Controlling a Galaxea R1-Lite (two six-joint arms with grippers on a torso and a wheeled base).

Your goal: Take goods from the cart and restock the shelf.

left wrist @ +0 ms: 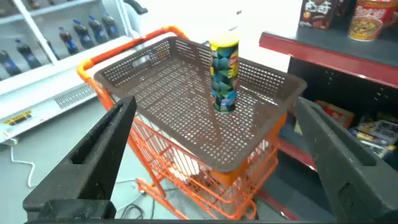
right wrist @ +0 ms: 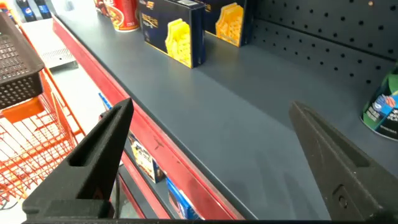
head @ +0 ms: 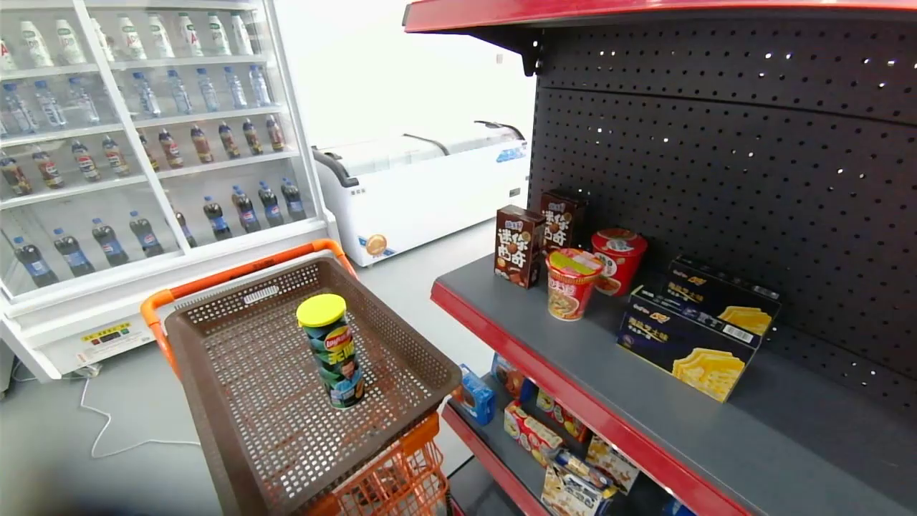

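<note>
A tall glass-fronted drinks cooler fills the far left, its racks lined with bottles. Just right of it and nearer stands an orange wire cart with a brown perforated basket resting across its top. One tall can with a yellow lid stands upright near the middle of the basket floor, apart from every wall. The left gripper hangs in the air on the near side of the cart, its two black fingers spread wide and holding nothing; the can sits farther off, not touched. Beyond the cart, against the far wall, is a white chest freezer. To the right is the shelf, a grey board with a red front edge and a black pegboard back. On it, from left to right, stand two brown boxes one behind the other, a noodle cup with a red tub just behind it, then two dark blue boxes lying one behind the other. Small packets crowd the lower board. The right gripper hangs over the grey board near its red edge, right of the blue boxes, fingers wide apart and gripping nothing. Part of a green can stands on the board farther right.
</note>
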